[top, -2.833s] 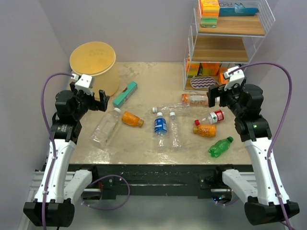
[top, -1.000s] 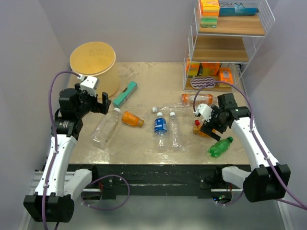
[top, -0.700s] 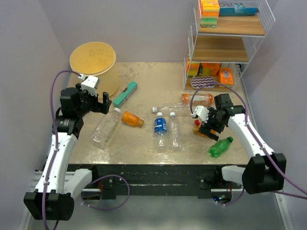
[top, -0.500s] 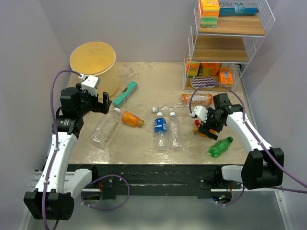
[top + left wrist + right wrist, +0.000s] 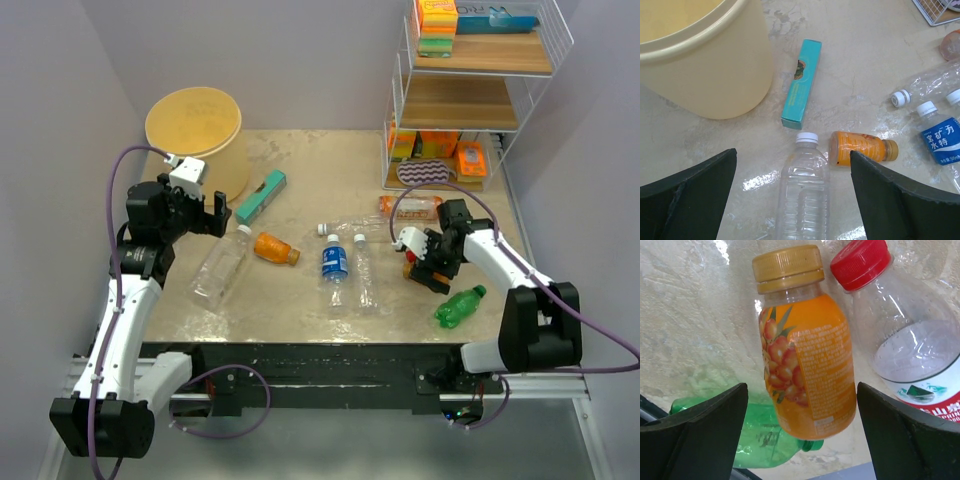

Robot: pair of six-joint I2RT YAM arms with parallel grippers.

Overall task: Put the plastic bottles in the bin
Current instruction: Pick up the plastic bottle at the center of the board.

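Bottles [image 5: 334,262]: lying scattered on worktop [image 5: 300,315], right of bin [image 5: 228,170].
Left pincer [image 5: 792,155]: spread, hovering over clear bottle [image 5: 802,200] near bin.
Right pincer [image 5: 800,395]: spread, flanking orange bottle [image 5: 807,365], beside red-capped bottle [image 5: 910,350].

bin [image 5: 228,168]: far left | flat box [image 5: 261,195]: right of bin | bottles [image 5: 334,262]: scattered mid-table | rack [image 5: 470,105]: far right

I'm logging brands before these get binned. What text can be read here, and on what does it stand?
"宝矿力水特": on the blue-labelled bottle.
Too small to read: fine print on the orange bottle.
Cut off at the picture's edge, unreadable: characters on the red-labelled bottle.
Too blurred to read: print on the teal box.
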